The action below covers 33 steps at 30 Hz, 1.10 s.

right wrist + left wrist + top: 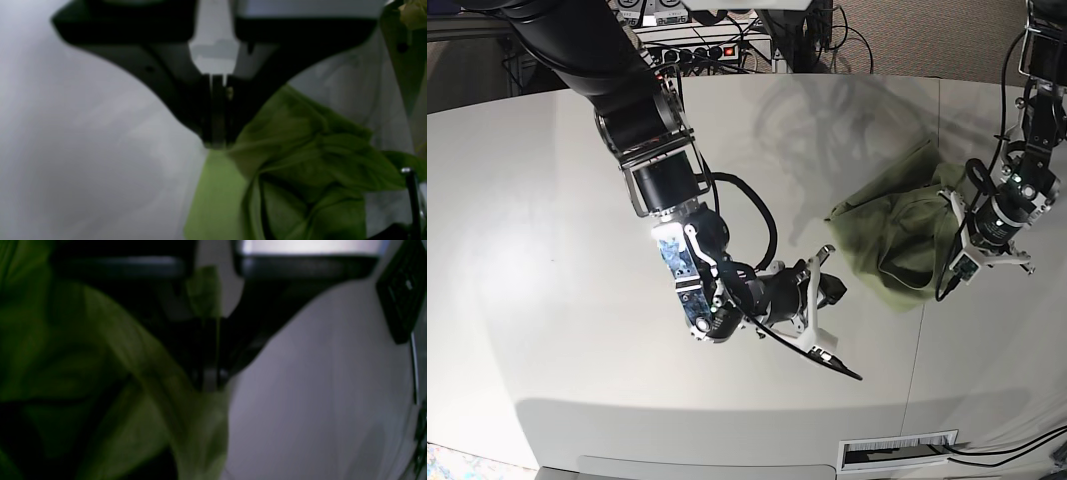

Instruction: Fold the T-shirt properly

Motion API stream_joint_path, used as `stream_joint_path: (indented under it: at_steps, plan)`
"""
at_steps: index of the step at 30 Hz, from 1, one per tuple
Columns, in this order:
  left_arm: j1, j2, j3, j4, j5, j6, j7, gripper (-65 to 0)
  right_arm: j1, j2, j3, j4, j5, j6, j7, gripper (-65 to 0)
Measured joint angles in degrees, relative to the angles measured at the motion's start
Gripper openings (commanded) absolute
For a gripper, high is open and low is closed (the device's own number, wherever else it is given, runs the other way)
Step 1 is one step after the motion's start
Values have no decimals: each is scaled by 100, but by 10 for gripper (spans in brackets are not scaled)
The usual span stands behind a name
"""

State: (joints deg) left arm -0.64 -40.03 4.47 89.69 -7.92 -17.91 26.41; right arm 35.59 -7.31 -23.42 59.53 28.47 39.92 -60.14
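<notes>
White tabletop (547, 200) holds our shirt (897, 235), bunched in a heap between our two arms. Only the left jaws are pinching it, at its far edge; the right jaws are shut and empty beside it. We judge spreading comes next.

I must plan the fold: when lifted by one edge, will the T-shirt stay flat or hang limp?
Probably limp: the T-shirt lies bunched in deep creases. It seems thin and light, draping softly below the left gripper. It would likely drag rather than slide on the table.
</notes>
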Motion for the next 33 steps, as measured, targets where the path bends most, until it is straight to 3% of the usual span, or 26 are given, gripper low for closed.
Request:
stream_joint_path:
  at_steps: [3,5,8,16,20,24,28,33]
  plan:
    - [59,-66,0,107,2,-282,525,-592,15,0,0,0,-15,0,26,-650]
    - [109,-155,2,210,-496,-603,643,-567,17,-2,0,0,-105,0,61,-650]
    - [109,-319,2,326,-957,-616,726,-550,13,2,0,0,-114,0,61,-650]
    - [101,-782,2,870,-774,-404,1032,-545,15,2,0,0,-122,0,61,-650]
    - [173,-793,2,872,-1073,-780,1279,-541,13,-2,0,0,-120,0,61,-650]
    - [409,-793,2,872,-1073,-883,1318,-479,13,4,0,0,-125,0,61,-650]
    - [675,-793,2,907,-1169,-1414,1716,-451,13,-2,0,0,-120,0,61,-650]
    - [835,-857,2,1095,-1228,-1432,1718,-451,13,-2,0,0,-122,0,61,-650]
